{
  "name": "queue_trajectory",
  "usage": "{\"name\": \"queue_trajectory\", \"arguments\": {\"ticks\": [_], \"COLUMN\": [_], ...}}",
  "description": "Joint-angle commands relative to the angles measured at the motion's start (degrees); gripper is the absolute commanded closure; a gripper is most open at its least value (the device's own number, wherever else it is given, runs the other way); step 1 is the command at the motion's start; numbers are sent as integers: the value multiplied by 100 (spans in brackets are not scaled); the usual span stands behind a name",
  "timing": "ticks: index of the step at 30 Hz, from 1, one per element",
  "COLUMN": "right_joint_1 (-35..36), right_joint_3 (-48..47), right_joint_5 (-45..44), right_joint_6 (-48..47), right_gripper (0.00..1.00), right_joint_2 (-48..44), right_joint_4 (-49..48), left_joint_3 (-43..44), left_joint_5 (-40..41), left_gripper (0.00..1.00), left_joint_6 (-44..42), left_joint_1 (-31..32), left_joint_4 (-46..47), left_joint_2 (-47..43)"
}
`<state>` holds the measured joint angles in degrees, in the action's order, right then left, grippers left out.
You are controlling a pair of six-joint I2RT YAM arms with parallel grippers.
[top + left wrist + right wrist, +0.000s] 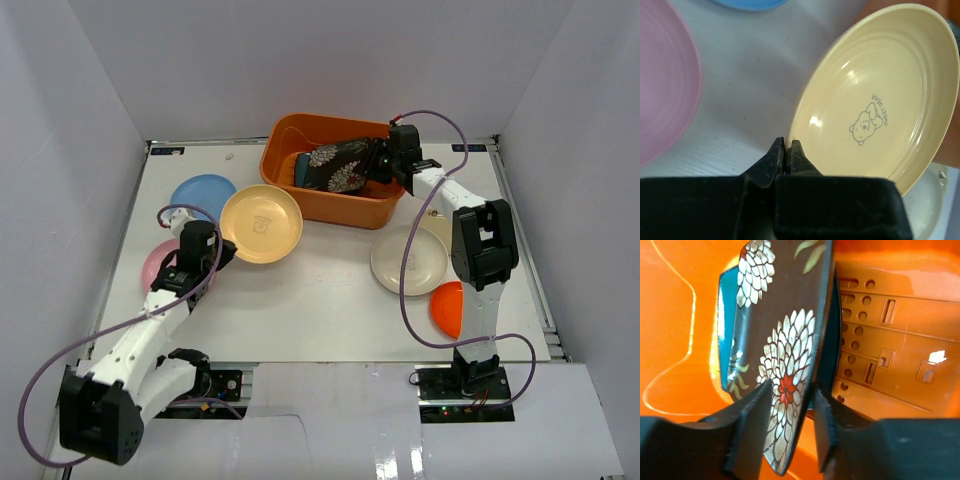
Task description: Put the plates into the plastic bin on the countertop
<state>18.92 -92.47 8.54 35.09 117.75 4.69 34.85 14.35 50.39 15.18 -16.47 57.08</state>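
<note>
My left gripper (222,252) (788,145) is shut on the near rim of the pale yellow plate (261,223) (880,95), which is tilted and carries a small bear print. My right gripper (378,160) (791,389) reaches into the orange plastic bin (340,210) (890,340). Its jaws open around the rim of the black flowered plate (338,165) (785,330), standing on edge. The teal plate (300,168) (726,315) lies in the bin behind it. The blue plate (203,193) and the pink plate (163,262) (665,80) lie on the countertop (320,300).
A cream plate (408,258) and a round orange plate (450,308) lie on the right, beside the right arm. A tan plate edge (438,222) shows under that arm. White walls stand on three sides. Metal rails edge the surface.
</note>
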Motion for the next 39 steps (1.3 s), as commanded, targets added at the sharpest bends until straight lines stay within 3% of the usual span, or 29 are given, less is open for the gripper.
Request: {"name": "queue_trajectory", "arguments": {"ticks": [1,4,5,8,10,14,19,23,24,25,28,29,31,34,39], "right_joint_1": [164,244,261,323,341,341,341,323,306,271,156,139,103,121,147], "right_joint_3": [-281,-184,-167,-245,-351,-456,-938,-1143,-1055,-854,-432,-56,681,1527,3257], "right_joint_5": [-194,-396,-431,-502,-598,-695,-230,-422,-579,-633,-730,-730,-704,-433,-116], "right_joint_6": [-424,-582,-608,-670,-696,-767,-758,-767,-767,-767,-758,-758,-758,-627,-442], "right_gripper": [52,33,18,3,2,10,10,10,8,1,30,54,77,83,85], "right_joint_2": [-165,-305,-332,-437,-490,-727,-1044,-1333,-1447,-1674,-2203,-2352,-2888,-3591,-4688], "right_joint_4": [-144,-100,-65,-12,102,155,5,190,156,138,68,-55,-274,-845,-1487], "left_joint_3": [495,794,908,1523,1813,2620,3299,3739,3835,4071,4538,4679,5134,5775,6823], "left_joint_5": [-292,-617,-748,-960,-1066,-1110,-1058,-820,-785,-793,-837,-863,-855,-925,-882], "left_gripper": [100,100,100,100,100,100,100,100,100,100,100,100,100,100,100], "left_joint_6": [-416,-478,-460,-521,-644,-864,-969,-1005,-1005,-970,-970,-1013,-1092,-1251,-1531], "left_joint_1": [20,38,38,29,38,46,82,117,134,134,240,283,459,670,925], "left_joint_4": [-426,-506,-498,-463,-296,-41,258,530,566,575,671,671,663,610,40], "left_joint_2": [-819,-1365,-1427,-1148,-752,-32,1074,1734,1876,2164,2657,3016,3396,4134,5215]}}
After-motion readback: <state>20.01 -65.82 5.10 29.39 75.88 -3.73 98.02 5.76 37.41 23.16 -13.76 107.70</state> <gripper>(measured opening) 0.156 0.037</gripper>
